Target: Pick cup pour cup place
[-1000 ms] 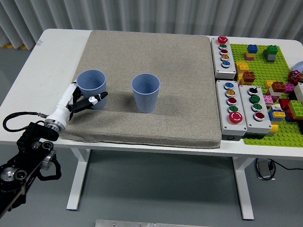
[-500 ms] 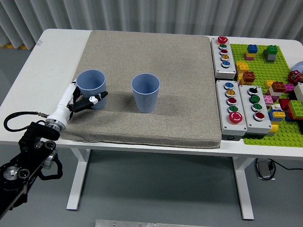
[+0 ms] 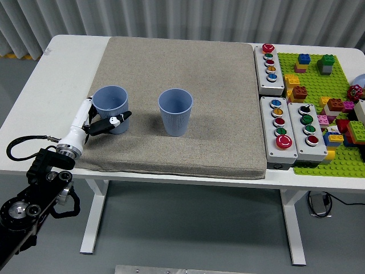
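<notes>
Change since the earlier frames: slight. The left hand [image 3: 94, 123] has crept a little up and right with its arm; the left cup [image 3: 110, 108] sits in the same spot on the mat [image 3: 188, 74], upright, not lifted.

Fingers [image 3: 117, 119]: curled around the left cup's lower wall. Dark fingertips lie across the front of the cup, white digits press its left side. The grip wraps the cup; contact on the far side is hidden.

Second cup [image 3: 175, 112]: upright near the mat's centre, well apart from the left cup, untouched.

The mat covers most of the desk [image 3: 63, 63]. Button boxes [image 3: 285, 123] and a green brick plate [image 3: 336, 97] lie along the desk's right side.
</notes>
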Motion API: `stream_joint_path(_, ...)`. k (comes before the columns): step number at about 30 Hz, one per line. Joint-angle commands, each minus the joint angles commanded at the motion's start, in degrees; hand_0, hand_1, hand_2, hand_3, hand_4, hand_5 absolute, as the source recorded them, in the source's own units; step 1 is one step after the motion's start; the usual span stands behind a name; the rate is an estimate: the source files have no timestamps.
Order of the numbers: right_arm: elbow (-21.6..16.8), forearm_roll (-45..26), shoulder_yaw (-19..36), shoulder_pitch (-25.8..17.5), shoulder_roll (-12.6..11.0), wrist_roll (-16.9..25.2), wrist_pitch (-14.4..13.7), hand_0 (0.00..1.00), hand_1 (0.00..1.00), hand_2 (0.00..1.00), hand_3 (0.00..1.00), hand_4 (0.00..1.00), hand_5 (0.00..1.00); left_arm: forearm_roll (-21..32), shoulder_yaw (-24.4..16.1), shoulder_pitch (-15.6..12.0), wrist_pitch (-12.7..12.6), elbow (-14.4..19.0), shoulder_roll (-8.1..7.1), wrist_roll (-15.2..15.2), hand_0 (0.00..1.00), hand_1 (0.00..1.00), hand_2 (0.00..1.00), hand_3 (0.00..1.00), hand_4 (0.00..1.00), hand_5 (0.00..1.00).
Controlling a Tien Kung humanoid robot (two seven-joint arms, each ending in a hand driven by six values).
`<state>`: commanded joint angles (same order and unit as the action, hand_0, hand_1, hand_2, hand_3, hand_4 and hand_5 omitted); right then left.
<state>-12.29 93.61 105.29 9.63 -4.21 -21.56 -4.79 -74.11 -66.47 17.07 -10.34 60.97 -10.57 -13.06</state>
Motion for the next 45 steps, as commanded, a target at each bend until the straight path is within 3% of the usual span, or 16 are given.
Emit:
stream_joint_path(3,0.0,0.1,0.0,-0.1,0.0,0.0,0.0,0.703,0.706,0.667,0.632,0.068,0.517,1.0,0.5,-0.2,-2.8,0.0,0.35,-0.8,0.509,0.512,0.567,0.581,0.911,0.28)
stream_joint_path(4,0.0,0.2,0.1,-0.1,0.0,0.0,0.1,0.703,0.706,0.667,0.632,0.068,0.517,1.3,0.5,-0.4,-3.4,0.0,0.46,-1.1,0.427,0.44,0.483,0.501,0.856,0.205)
stream_joint_path(6,0.0,0.2,0.1,-0.1,0.0,0.0,0.1,0.703,0.706,0.667,0.632,0.068,0.517,1.7,0.5,-0.5,-3.8,0.1,0.56,-1.3,0.427,0.44,0.483,0.501,0.856,0.205)
stream_joint_path(19,0.0,0.0,0.1,0.2,-0.1,0.1,0.1,0.703,0.706,0.667,0.633,0.069,0.514,0.6,-1.1,-1.3,-3.3,3.2,0.36,-1.1,0.414,0.424,0.477,0.492,0.888,0.251)
stream_joint_path(24,0.1,-0.2,0.1,0.2,-0.1,0.2,0.0,0.703,0.706,0.667,0.632,0.069,0.513,-4.6,-4.3,-0.8,-3.2,9.0,-1.22,-0.6,0.433,0.43,0.483,0.5,0.891,0.255)
stream_joint_path(30,0.1,-0.3,0.0,0.3,-0.3,0.4,0.1,0.704,0.706,0.667,0.633,0.069,0.511,-9.9,-5.1,2.2,-3.4,12.2,-4.14,-0.4,0.443,0.443,0.493,0.502,0.864,0.219)
stream_joint_path(35,0.2,-0.7,-0.2,0.4,-0.4,0.5,0.0,0.703,0.706,0.667,0.632,0.069,0.508,-15.7,-2.5,5.6,-4.1,11.4,-5.96,0.0,0.447,0.447,0.494,0.505,0.851,0.198)
stream_joint_path(45,0.2,-1.0,-0.4,0.3,-0.4,0.4,-0.1,0.704,0.706,0.668,0.632,0.07,0.51,-22.1,4.3,9.0,-4.1,8.6,-7.82,0.7,0.439,0.447,0.497,0.504,0.851,0.199)
